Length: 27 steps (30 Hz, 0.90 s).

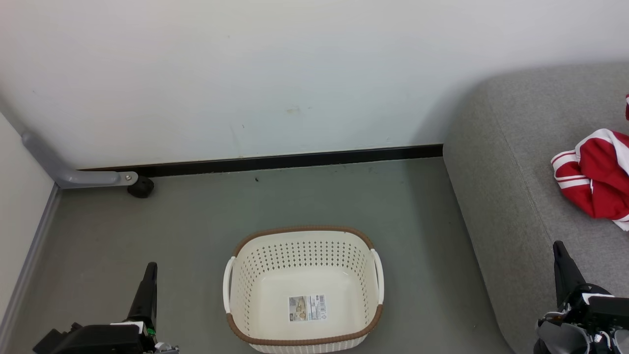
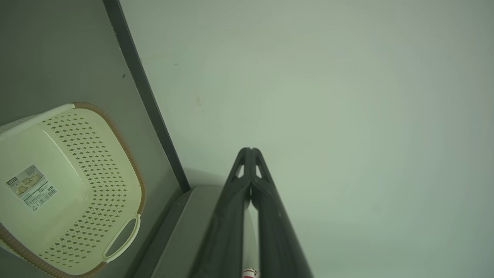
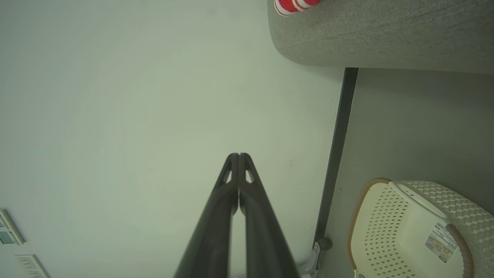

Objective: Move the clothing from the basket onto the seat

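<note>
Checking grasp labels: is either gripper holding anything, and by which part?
Nothing is held. The left gripper and right gripper are both shut with nothing between their fingers; the clothing lies on the seat, apart from both.

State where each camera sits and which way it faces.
Head: up high, facing down at the basket, seat and clothing; left pincer and right pincer at the bottom corners.
Left wrist: on the left arm, facing the wall along its shut pincer.
Right wrist: on the right arm, facing the wall along its shut pincer.
Shared: both wrist views catch the basket.
</note>
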Available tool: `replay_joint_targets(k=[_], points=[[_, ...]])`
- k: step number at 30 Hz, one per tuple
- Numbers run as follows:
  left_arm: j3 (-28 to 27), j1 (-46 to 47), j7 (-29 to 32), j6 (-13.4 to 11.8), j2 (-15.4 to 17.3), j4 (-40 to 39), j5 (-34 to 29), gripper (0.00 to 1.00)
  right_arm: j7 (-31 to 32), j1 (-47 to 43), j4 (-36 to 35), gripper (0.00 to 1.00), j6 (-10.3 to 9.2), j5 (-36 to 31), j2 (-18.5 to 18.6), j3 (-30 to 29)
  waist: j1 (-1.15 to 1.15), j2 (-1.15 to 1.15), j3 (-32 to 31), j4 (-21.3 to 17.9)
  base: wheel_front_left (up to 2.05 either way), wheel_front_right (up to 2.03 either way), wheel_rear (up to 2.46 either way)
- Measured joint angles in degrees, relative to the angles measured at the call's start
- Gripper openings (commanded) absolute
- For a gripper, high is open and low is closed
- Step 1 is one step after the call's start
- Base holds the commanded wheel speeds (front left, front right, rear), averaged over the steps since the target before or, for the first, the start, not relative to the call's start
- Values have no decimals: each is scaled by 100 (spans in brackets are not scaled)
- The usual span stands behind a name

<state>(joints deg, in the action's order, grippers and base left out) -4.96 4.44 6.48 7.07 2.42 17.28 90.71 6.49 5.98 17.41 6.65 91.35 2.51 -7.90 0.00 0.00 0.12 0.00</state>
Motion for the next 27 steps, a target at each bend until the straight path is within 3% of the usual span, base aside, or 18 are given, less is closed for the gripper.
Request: replay_joint_targets(k=[27], points=[[0,0,-1,0,-1,-1,0,0,0,-1,0,0,0,0,0,0,0,0,0,0,0,0,0]])
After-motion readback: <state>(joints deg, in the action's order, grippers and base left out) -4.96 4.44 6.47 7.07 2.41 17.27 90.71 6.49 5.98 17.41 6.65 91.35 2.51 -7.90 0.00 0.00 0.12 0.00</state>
